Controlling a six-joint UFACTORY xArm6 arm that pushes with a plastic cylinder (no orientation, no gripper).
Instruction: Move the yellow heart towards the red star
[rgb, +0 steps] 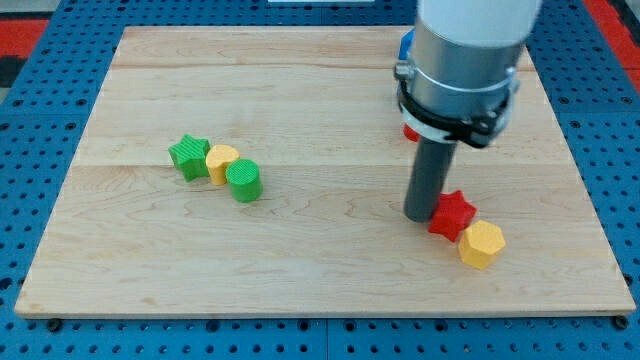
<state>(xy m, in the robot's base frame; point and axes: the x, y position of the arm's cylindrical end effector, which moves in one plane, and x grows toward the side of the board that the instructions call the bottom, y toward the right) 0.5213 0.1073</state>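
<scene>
My tip (420, 216) rests on the table (330, 280) toward its right edge, touching the red star's (452, 214) left side; a yellow hexagon (482, 244) adjoins the star. The yellow heart (221, 163) sits left of centre, wedged between a green star (188, 157) and green cylinder (244, 181). The rod carries no hand.

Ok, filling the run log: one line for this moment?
my tip: beside red star, its left | yellow heart: far left, between green star, green cylinder | not moved

A robotics lab bench is being shown: a pale wooden board (330, 270) is being supported on a blue perforated mounting plate (30, 150), with red perforated panels (40, 25) being glimpsed at the view's top corners.
</scene>
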